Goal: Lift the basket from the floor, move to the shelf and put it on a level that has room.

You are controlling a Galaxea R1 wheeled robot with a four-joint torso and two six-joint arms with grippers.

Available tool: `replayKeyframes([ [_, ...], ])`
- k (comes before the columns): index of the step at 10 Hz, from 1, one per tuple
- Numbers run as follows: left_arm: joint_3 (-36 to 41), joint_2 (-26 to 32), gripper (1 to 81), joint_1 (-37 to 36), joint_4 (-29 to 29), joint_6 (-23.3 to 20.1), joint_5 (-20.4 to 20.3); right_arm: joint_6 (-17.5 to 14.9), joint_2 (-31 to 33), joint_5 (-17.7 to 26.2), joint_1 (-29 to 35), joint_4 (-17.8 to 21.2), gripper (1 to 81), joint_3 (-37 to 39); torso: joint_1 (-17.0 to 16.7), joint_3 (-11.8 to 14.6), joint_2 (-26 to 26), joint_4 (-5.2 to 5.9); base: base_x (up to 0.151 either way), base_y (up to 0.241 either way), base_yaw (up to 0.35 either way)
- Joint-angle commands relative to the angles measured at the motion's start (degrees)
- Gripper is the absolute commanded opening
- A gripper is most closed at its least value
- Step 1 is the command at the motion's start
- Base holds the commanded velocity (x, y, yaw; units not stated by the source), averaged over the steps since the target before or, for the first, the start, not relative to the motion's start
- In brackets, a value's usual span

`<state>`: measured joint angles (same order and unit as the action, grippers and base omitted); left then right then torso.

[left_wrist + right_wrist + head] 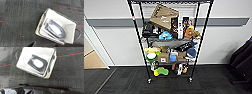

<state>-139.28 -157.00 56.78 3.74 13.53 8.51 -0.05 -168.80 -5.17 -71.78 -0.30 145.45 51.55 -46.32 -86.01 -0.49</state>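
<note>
The top tier (170, 1) of the shelf (170, 40) is cut by the upper edge of the head view, so its surface cannot be judged. The lower tiers are crowded and blurred: a tilted brown cardboard box (164, 17) on the upper visible tier, a small brown box (163, 57) lower down, a yellow-green object (161, 71) on the bottom tier; most other items are too soft to name. At the right edge a dark shape (242, 61) is only partly seen.

In both wrist views the camera looks straight down from above the carpet. Dark robot parts cross the edge of each picture, but neither gripper's fingers can be made out, so whether they are spread or pressed together cannot be told.

The basket (56, 26) sits on the floor (18, 22), which is dark charcoal carpet with red lines, and is seen from above in both wrist views (36, 61). Its white cloth lining is bright, the rim pale, and one dark loop handle (78, 34) sticks out at an end. Inside lies a dark ring-shaped object (55, 29) with a pale centre; what it is cannot be told. Nothing touches the basket
</note>
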Motion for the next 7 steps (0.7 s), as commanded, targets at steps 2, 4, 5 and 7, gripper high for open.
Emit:
replayKeyframes([
  [2,-0.47,0.90,81.1,-7.68,0.74,-0.26,4.94,1.54,0.20,2.27,4.49,0.22,81.1,-0.35,4.74,-6.86,-7.37,0.00,0.000,0.000,0.000],
  [4,-0.65,0.37,81.1,-9.36,0.83,-0.18,6.61,2.60,0.63,2.27,5.89,0.22,81.1,0.35,7.51,-5.53,-11.65,0.00,0.000,0.000,0.000],
  [5,-1.08,-0.07,81.1,-10.24,0.92,-0.18,6.87,2.69,0.63,2.36,6.94,0.39,81.1,0.61,8.32,-6.53,-12.73,0.00,0.000,0.000,0.000],
  [7,-4.33,-1.74,81.1,-11.73,1.70,-0.17,8.63,3.21,0.63,2.53,8.88,0.92,81.1,0.71,10.44,-7.41,-16.07,0.00,0.000,0.000,0.000],
])
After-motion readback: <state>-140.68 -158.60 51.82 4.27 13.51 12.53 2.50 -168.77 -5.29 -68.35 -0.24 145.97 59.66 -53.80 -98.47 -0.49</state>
